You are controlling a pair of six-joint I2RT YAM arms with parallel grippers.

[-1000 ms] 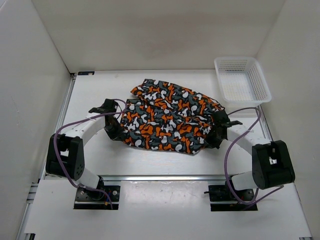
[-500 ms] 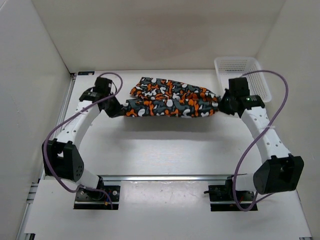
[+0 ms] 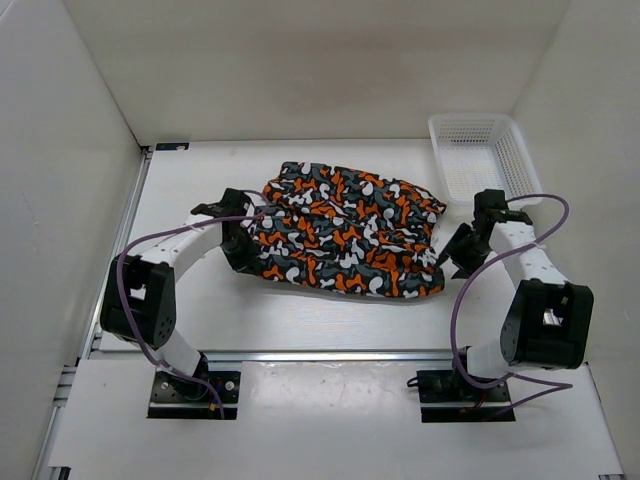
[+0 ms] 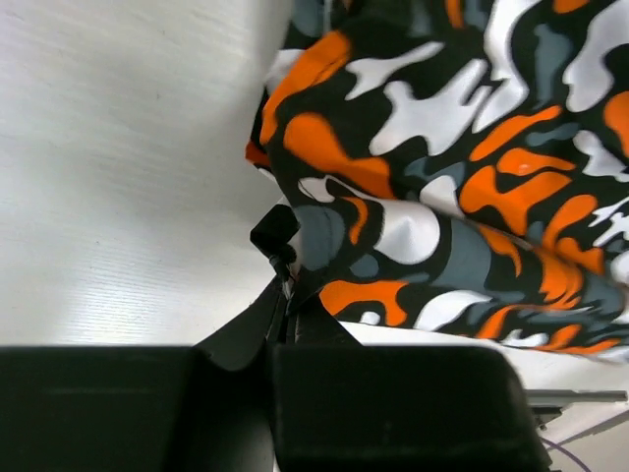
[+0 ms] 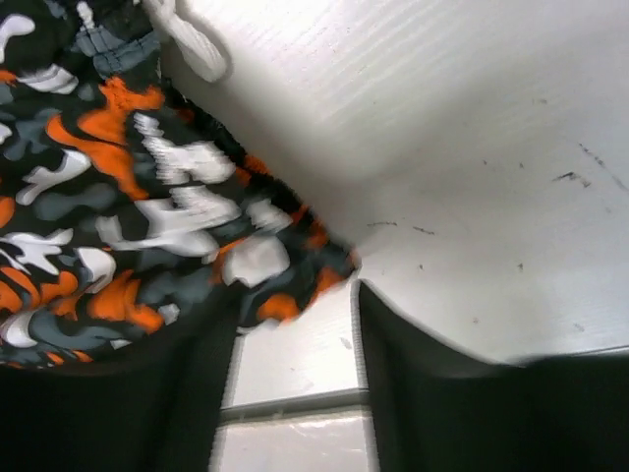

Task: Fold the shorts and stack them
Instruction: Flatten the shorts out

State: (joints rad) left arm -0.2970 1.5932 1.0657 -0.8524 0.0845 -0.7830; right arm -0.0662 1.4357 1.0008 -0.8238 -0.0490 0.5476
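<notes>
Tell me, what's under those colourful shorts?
Only the white table shows around the shorts, and the left gripper pinches their edge. Anything beneath the cloth is covered, so I can't tell.

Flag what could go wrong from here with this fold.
1. The left gripper appears shut on the edge of the shorts, while the right gripper is open. If the left arm pulls away without opening, it would likely drag the fold out.
2. In the right wrist view, a corner of the fabric lies against one finger of the open gripper, so backing away could snag it.
</notes>
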